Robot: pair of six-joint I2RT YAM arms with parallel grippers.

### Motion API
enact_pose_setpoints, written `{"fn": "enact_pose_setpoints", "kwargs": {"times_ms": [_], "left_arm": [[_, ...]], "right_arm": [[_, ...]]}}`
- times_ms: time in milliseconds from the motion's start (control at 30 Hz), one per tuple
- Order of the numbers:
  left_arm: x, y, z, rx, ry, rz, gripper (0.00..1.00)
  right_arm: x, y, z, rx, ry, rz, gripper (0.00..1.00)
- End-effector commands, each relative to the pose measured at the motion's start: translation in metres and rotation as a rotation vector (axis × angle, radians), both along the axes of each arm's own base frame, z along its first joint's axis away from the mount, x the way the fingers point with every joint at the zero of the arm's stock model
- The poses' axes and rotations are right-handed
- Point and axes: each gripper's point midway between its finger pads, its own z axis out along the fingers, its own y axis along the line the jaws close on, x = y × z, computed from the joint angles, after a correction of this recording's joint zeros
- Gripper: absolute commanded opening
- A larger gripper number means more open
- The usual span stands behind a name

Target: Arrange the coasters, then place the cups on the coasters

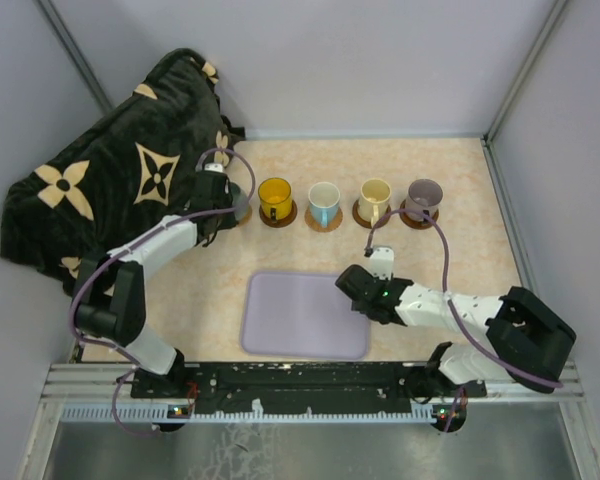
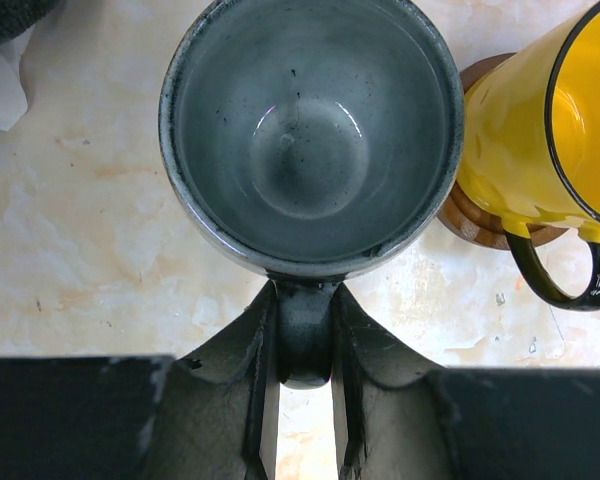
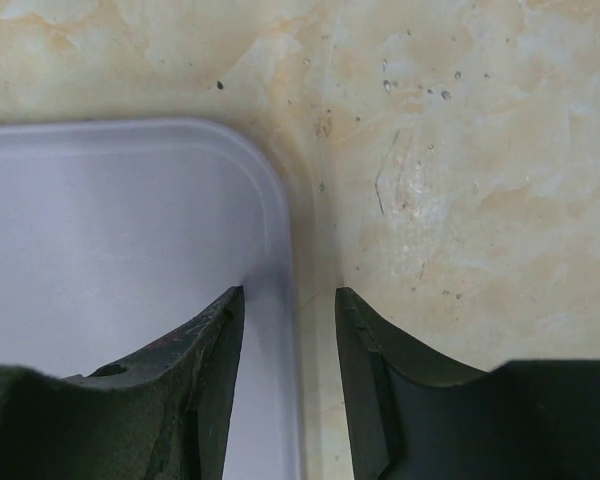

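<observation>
Now our left gripper pinches the handle of the grey-green mug, whose bowl lies at 12 o'clock from it, with the yellow mug just beside at 3 o'clock, while our right gripper gapes empty over the tray.

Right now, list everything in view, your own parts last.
yellow mug: one, yellow, on coaster
white mug: one, white, blue handle, on coaster
cream mug: one, cream, on coaster
purple-grey mug: one, purple-grey, on coaster, right end
coasters: five visible, brown, under the mugs
grey-green mug: one, grey-green, left of yellow mug
tray: one, lavender, near centre
cloth: one, black with tan flowers, far left
left end effector: one, black, gripping grey-green mug's handle
right end effector: one, black, open, over tray's edge
</observation>
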Motion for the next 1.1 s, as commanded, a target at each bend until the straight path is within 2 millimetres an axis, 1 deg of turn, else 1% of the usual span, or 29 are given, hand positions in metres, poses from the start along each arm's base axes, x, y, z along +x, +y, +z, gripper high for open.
{"fn": "enact_pose_setpoints", "kwargs": {"times_ms": [0, 433, 700, 833, 1000, 1067], "left_arm": [[0.034, -0.005, 0.044, -0.036, -0.15, 0.0, 0.14], [0.036, -0.002, 0.043, -0.026, -0.144, 0.008, 0.14], [0.036, -0.001, 0.042, -0.027, -0.143, 0.011, 0.14], [0.037, 0.0, 0.041, -0.026, -0.14, 0.012, 0.14], [0.037, 0.001, 0.039, -0.024, -0.135, 0.015, 0.14], [0.037, 0.001, 0.038, -0.024, -0.136, 0.015, 0.14]], "right_arm": [[0.013, 0.009, 0.004, 0.016, -0.019, 0.016, 0.42], [0.025, 0.017, -0.003, 0.005, -0.007, 0.049, 0.41], [0.027, 0.02, -0.011, -0.014, 0.011, 0.064, 0.41], [0.028, 0.02, -0.013, -0.018, 0.014, 0.067, 0.41], [0.026, 0.014, -0.004, -0.019, 0.011, 0.033, 0.41], [0.023, 0.011, 0.001, -0.006, 0.0, 0.021, 0.43]]}}
